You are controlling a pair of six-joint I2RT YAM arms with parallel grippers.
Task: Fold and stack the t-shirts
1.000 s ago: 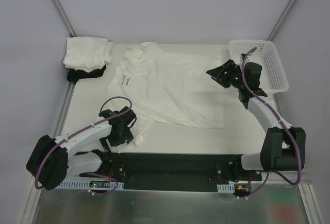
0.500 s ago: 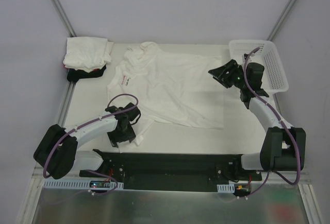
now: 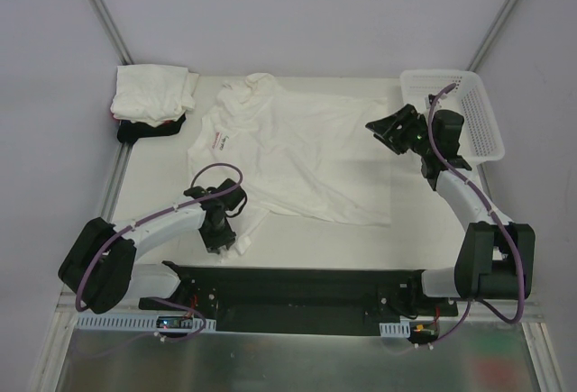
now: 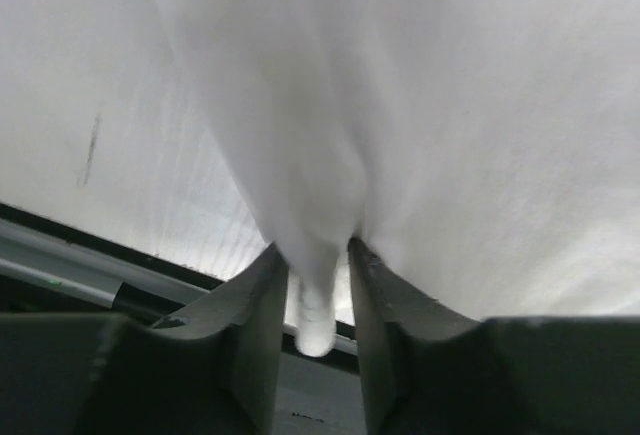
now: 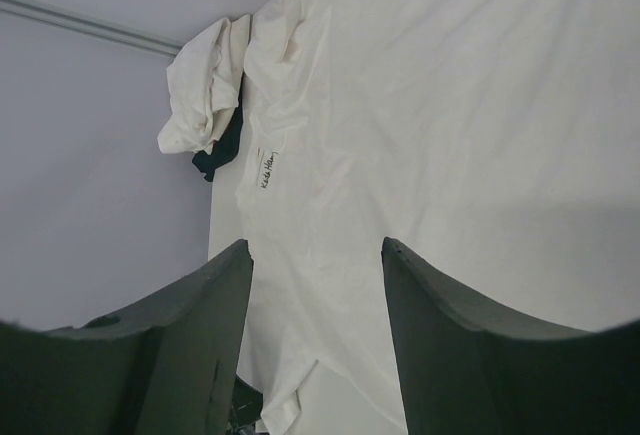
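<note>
The left gripper (image 4: 318, 255) sits low at the near-left sleeve of the large white soft-cloth t-shirt (image 3: 297, 153). Its jaws stand narrow, and a soft ridge of sleeve cloth fills the gap and touches both dark fingers (image 4: 250, 295).

To do this pinch well, I judge the grip should take the sleeve's whole thickness rather than only the top layer (thin knit slides apart easily). It should then carry the sleeve low and inward over the shirt's body, so that the fold line runs straight.

Just beyond the fingertips the shirt spreads flat on the matte white table (image 3: 153, 194). It is limp and faintly creased, wavy at the hem, with a small printed label (image 3: 221, 140) on the chest.

Across the shirt from this gripper, the right gripper (image 3: 383, 135) hovers above the shirt's far-right edge, jaws partly open with nothing between them.

Farthest off, up and to the left of the working gripper, a rumpled stack of folded white shirts (image 3: 153, 90) lies on a black one (image 3: 149, 129). Just beside the right gripper stands the rigid white plastic mesh basket (image 3: 437, 74).
</note>
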